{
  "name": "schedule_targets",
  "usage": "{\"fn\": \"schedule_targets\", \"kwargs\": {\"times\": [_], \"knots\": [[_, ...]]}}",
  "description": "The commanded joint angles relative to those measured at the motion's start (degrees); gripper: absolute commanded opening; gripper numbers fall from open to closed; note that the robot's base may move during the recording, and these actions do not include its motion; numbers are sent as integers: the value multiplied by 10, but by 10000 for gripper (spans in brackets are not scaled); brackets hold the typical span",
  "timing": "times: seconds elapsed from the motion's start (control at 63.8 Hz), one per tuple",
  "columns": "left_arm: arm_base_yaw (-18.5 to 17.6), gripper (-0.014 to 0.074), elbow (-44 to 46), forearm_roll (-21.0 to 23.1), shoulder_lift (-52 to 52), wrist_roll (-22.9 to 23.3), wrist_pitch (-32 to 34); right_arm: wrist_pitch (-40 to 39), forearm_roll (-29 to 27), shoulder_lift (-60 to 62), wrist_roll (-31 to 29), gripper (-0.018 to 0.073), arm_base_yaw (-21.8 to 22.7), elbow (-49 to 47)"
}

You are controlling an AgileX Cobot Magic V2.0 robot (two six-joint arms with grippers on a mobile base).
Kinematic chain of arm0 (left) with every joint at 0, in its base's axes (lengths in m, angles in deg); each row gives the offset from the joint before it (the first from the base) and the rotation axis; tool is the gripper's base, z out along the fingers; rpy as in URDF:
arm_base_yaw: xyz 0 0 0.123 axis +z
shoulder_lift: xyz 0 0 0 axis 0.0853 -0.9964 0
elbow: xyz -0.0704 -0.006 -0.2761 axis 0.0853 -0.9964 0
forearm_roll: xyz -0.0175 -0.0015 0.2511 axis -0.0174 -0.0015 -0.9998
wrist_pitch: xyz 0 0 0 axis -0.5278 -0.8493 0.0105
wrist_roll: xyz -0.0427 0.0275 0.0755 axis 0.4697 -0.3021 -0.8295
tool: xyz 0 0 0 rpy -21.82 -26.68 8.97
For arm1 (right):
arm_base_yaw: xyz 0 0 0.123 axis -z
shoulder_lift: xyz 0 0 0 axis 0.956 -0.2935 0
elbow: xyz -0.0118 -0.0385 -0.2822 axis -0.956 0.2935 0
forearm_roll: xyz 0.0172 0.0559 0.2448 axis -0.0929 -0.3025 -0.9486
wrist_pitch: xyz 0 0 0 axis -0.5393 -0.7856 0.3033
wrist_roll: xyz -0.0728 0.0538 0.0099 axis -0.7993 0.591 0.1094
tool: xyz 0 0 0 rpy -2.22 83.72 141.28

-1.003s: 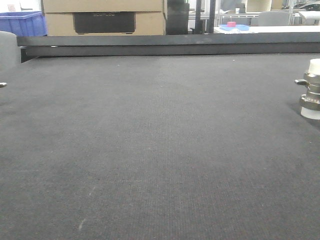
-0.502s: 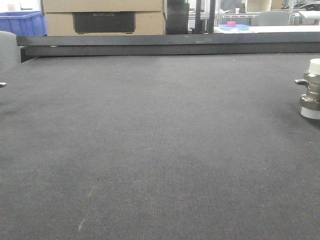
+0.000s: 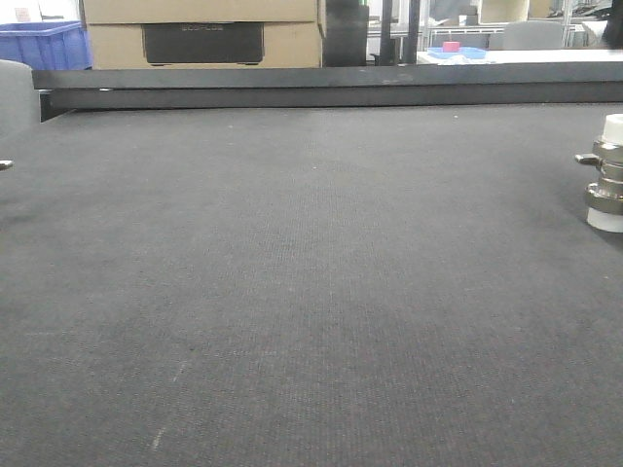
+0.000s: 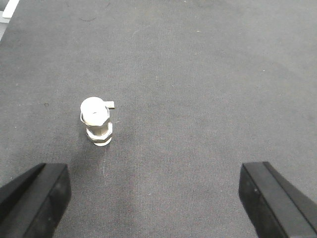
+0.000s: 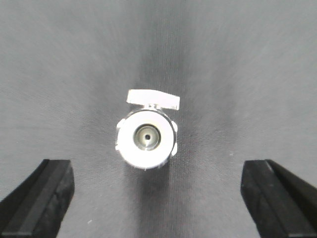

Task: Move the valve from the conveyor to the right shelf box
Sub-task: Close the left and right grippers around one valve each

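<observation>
1. Exterior front-facing view: the valve (image 3: pixel 609 173) stands upright at the right edge of the frame, partly cut off, on the dark woven conveyor (image 3: pixel 311 292). It has a white cap on top, a silver metal body, a pale base and a short lever stub pointing left. The black rail (image 3: pixel 311 86) runs across the top of the frame, well apart from the valve. The dark tip of one claw shows at the top right edge, above the valve.

2. Left wrist-mounted view: a valve (image 4: pixel 96 121) of the same look stands upright left of centre, with its stub pointing right. Whether it is the same piece cannot be told. The left claw (image 4: pixel 154 196) is spread wide, with its two black fingers (image 4: pixel 37 198) in the lower corners and nothing between them. The fitting lies ahead of the left finger, apart from it.

3. Right wrist-mounted view: looking straight down, the valve (image 5: pixel 146 136) sits in mid-frame, a round cap with a small dark hole and the lever (image 5: pixel 152 99) toward the top. The right claw (image 5: pixel 157 196) gapes fully and holds nothing. The valve is roughly centred between its fingers (image 5: pixel 280 198) but touches neither.

4. Handling, as a judgement: the piece looks stiff, compact and fairly dense for its bulk, and not fragile. Its smooth metal may be slippery, and its narrow base could tip if nudged. The best hold is probably across the metal body under the cap, with the jaws kept off the lever.
</observation>
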Motion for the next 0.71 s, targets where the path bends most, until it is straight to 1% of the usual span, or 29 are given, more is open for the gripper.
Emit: {"fn": "schedule_targets", "kwargs": {"times": [0.0, 0.251, 0.517, 0.69], "knots": [[-4, 588, 4, 4, 0, 2, 3, -17, 6, -29, -7, 568, -1, -6], [-4, 588, 4, 4, -3, 2, 2, -53, 16, -95, -11, 568, -1, -6], [-4, 588, 4, 4, -3, 2, -15, -42, 15, -124, -18, 568, -3, -6], [-4, 588, 4, 4, -3, 2, -16, -42, -1, -126, -18, 568, -3, -6]]}}
